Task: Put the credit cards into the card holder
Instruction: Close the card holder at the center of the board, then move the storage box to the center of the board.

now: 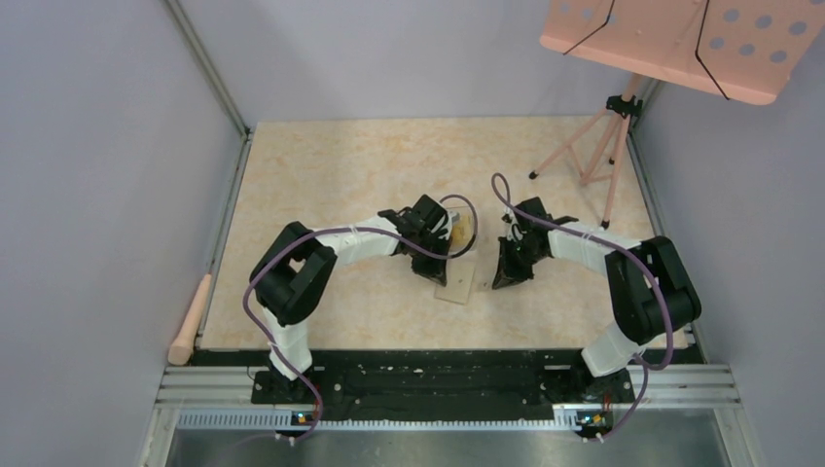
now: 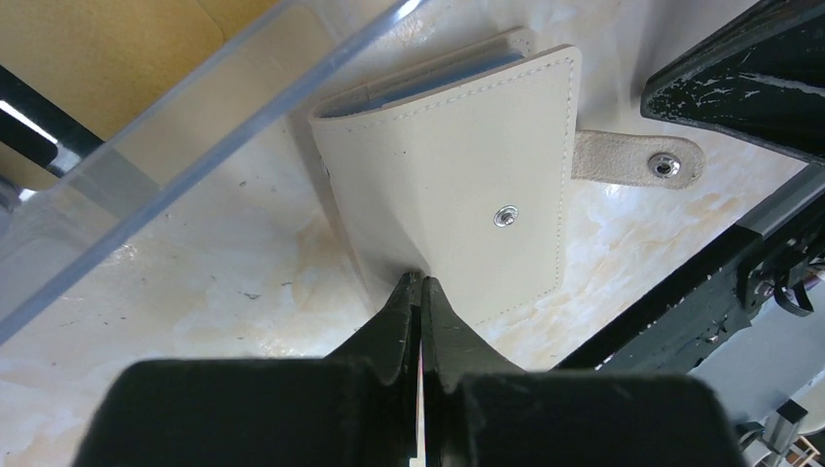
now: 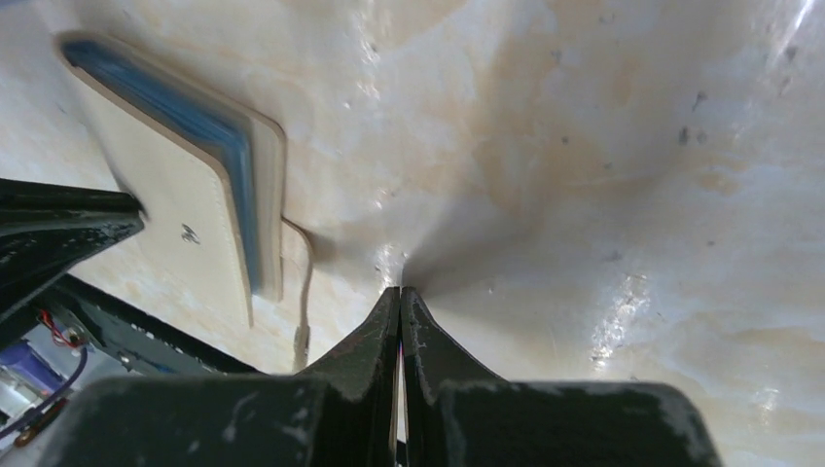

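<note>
The beige card holder (image 2: 457,185) lies folded on the table, its snap dot up and its strap (image 2: 637,161) hanging loose to the right. Blue pockets show at its edge (image 3: 219,136). My left gripper (image 2: 421,284) is shut, its tips touching the holder's near edge with nothing seen between them. My right gripper (image 3: 400,292) is shut too, tips down on bare table just right of the holder (image 1: 457,282). A golden-yellow credit card (image 2: 97,58) shows through the clear plastic box behind the holder.
The clear plastic box (image 2: 195,126) stands just behind the holder, close to the left gripper. A pink music stand (image 1: 681,39) on a tripod (image 1: 593,156) fills the far right corner. A wooden handle (image 1: 190,319) lies off the table's left edge. Grey walls enclose the table.
</note>
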{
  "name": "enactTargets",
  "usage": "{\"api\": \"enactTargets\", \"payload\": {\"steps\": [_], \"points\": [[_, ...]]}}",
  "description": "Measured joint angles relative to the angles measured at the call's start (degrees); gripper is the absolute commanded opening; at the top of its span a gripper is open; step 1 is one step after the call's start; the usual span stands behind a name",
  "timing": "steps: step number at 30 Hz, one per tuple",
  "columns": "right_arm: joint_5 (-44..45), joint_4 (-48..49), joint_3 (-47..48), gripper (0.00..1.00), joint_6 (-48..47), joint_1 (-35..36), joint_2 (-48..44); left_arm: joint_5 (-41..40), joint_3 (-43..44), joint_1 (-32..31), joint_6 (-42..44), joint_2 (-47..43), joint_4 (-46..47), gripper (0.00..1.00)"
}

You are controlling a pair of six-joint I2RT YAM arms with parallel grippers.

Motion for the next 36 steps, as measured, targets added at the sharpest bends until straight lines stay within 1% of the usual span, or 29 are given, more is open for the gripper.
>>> {"api": "enactTargets", "payload": {"steps": [12, 29, 30, 31, 32, 36], "points": [[-3.5, 1.4, -2.3, 0.00, 0.1, -0.2, 0.0, -1.9, 3.4, -1.3, 0.4, 2.1, -3.9, 0.00], [-10.6, 4.5, -2.3, 0.00, 4.4, -0.2, 0.1, -5.2, 7.5, -3.3, 1.9, 4.0, -8.6, 0.00], [-10.8, 4.5, -2.0, 0.00, 4.6, -0.2, 0.1, -5.5, 7.6, -3.4, 1.9, 4.0, -8.7, 0.01], [-10.9, 4.5, -1.6, 0.00, 4.6, -0.2, 0.1, -5.6, 7.6, -3.5, 1.9, 4.0, -8.7, 0.05], [-10.9, 4.5, -1.1, 0.00, 4.7, -0.2, 0.1, -5.7, 7.6, -3.5, 1.9, 4.0, -8.7, 0.11], [-10.4, 4.4, 0.6, 0.00, 4.7, -0.2, 0.1, -5.6, 7.5, -3.5, 1.6, 3.7, -8.5, 0.24]]}}
